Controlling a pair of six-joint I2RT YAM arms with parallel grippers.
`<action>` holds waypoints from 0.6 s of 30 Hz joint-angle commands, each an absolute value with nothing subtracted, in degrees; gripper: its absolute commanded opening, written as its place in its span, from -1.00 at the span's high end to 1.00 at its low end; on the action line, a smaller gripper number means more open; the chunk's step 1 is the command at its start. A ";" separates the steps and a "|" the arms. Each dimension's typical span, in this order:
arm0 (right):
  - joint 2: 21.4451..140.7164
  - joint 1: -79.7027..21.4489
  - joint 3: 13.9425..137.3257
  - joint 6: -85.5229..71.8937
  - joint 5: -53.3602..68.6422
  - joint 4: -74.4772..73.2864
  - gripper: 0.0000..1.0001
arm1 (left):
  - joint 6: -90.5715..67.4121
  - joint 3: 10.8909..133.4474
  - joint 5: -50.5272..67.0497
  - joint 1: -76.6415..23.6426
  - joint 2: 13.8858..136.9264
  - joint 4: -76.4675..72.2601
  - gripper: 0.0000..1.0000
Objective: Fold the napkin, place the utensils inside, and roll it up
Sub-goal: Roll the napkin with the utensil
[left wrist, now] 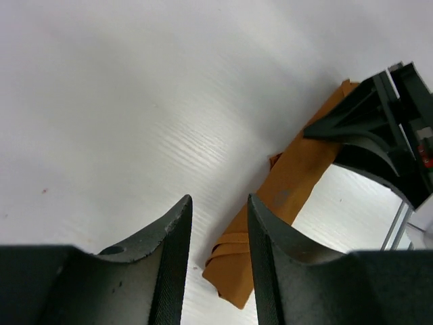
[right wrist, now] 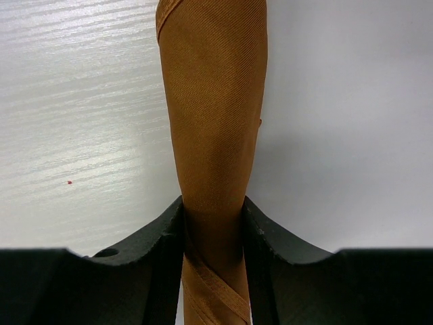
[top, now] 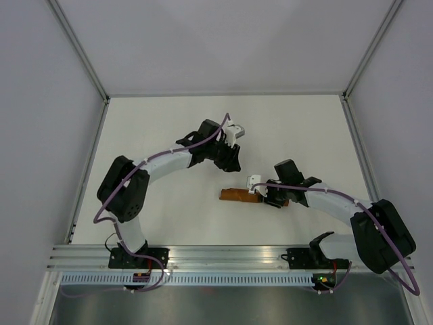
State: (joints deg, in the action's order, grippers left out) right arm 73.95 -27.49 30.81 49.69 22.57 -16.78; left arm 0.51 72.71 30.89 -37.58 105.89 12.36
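The napkin (top: pixel 237 195) lies on the white table as a tight rust-orange roll. My right gripper (top: pixel 274 200) is shut on its right end; in the right wrist view both fingers press the sides of the napkin (right wrist: pixel 213 101) at the right gripper (right wrist: pixel 213 203). My left gripper (top: pixel 232 164) hovers above and behind the roll's left end, open, nothing between its fingers. In the left wrist view the napkin (left wrist: pixel 298 176) shows beyond the left gripper (left wrist: pixel 220 203), with the right gripper's fingers (left wrist: pixel 369 128) on its far end. The utensils are hidden.
The white table (top: pixel 169 122) is bounded by pale walls at the back and both sides. An aluminium rail (top: pixel 223 254) carrying both arm bases runs along the near edge.
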 commanded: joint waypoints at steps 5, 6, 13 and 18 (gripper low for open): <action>74.62 -27.51 32.25 48.52 22.76 -18.81 0.10 | -27.12 59.87 8.89 -37.35 89.84 0.44 0.22; 74.71 -27.60 32.26 48.52 22.76 -18.98 0.10 | -29.33 58.11 7.31 -37.61 87.30 0.35 0.22; 76.20 -27.51 33.31 48.16 23.29 -19.86 0.09 | -38.14 47.39 -4.12 -43.94 80.08 -0.44 0.26; 76.20 -27.60 34.01 48.08 23.38 -21.00 0.07 | -42.62 43.16 -7.90 -48.86 77.44 -0.53 0.30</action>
